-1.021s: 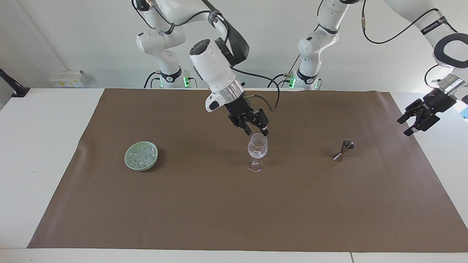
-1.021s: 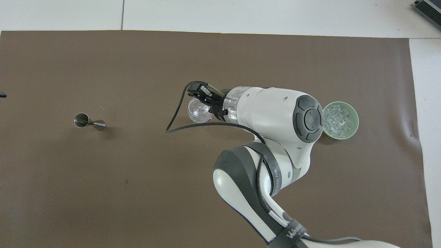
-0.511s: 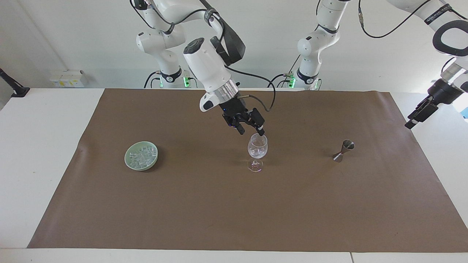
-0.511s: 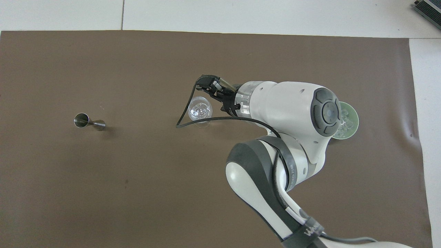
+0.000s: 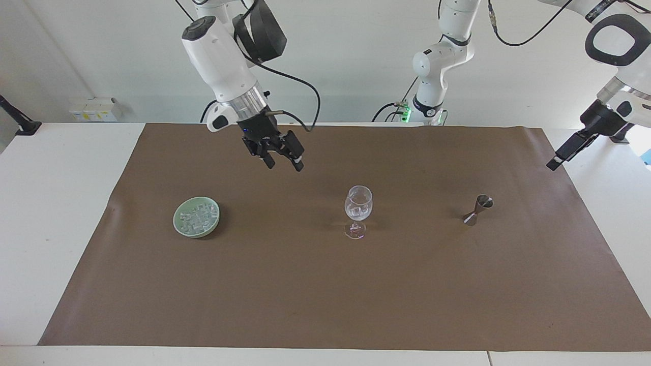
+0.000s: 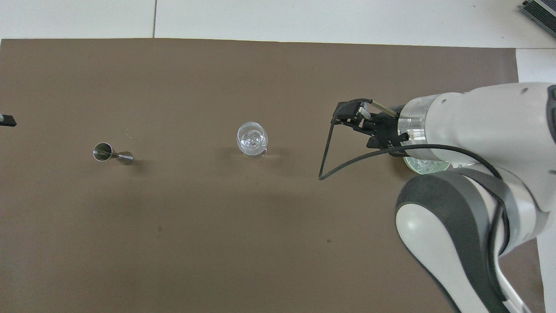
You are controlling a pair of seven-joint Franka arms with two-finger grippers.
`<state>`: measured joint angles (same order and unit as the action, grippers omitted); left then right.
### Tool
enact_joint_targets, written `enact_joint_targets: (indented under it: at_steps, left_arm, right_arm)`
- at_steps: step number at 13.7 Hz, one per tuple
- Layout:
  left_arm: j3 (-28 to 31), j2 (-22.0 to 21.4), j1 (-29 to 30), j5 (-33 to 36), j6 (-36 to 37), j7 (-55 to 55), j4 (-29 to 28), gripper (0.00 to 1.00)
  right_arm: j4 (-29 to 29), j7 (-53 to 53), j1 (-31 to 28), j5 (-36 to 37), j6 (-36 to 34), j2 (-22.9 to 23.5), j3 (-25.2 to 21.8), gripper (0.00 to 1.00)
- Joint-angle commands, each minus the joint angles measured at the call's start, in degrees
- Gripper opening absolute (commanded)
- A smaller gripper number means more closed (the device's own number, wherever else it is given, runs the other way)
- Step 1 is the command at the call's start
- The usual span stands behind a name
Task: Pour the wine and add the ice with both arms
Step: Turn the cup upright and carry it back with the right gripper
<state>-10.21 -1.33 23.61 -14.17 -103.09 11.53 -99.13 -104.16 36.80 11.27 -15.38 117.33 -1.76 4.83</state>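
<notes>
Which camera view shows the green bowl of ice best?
The facing view: the green bowl and its ice sit fully exposed. In the overhead view the right arm covers most of it, leaving only a rim sliver.

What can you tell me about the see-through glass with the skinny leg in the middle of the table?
The wine glass looks like clear glass, with a round bowl, a thin stem and a flat round foot. It stands upright on the brown mat, between the green dish and the metal measuring cup. Small clear ice cubes sit inside its bowl. No red wine shows in it. Nothing touches it but the mat; both grippers are away from it.
</notes>
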Motion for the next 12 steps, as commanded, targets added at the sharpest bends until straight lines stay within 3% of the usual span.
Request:
enact_joint_targets:
  at_steps: [1, 3, 5, 9, 12]
  left_arm:
    - [3.52, -1.57, -4.52, 2.66, 1.49, -0.89, 0.43, 1.0]
    - [5.37, -1.57, -7.25, 2.75, 2.02, -0.98, 2.0, 1.0]
    - [7.3, -1.66, -10.85, 2.83, 4.38, -1.07, 3.24, 1.0]
    - [13.8, -2.71, -20.95, 6.79, 7.98, -5.89, 5.08, 1.0]
    - [12.76, -3.24, -22.55, 8.36, 11.32, -11.25, 5.35, 1.0]
  right_arm:
    - [3.58, -5.05, -3.61, 4.9, -10.57, -2.37, 0.44, 1.0]
    - [10.44, -10.32, -7.56, 6.05, -20.87, -1.67, 0.53, 1.0]
    - [13.88, -15.69, -8.11, 12.26, -26.16, -1.49, 0.7, 1.0]
    - [14.77, -18.08, -7.32, 15.63, -27.42, -1.05, 1.23, 1.0]
    - [15.47, -21.23, -7.58, 17.47, -27.68, -0.87, 1.14, 1.0]
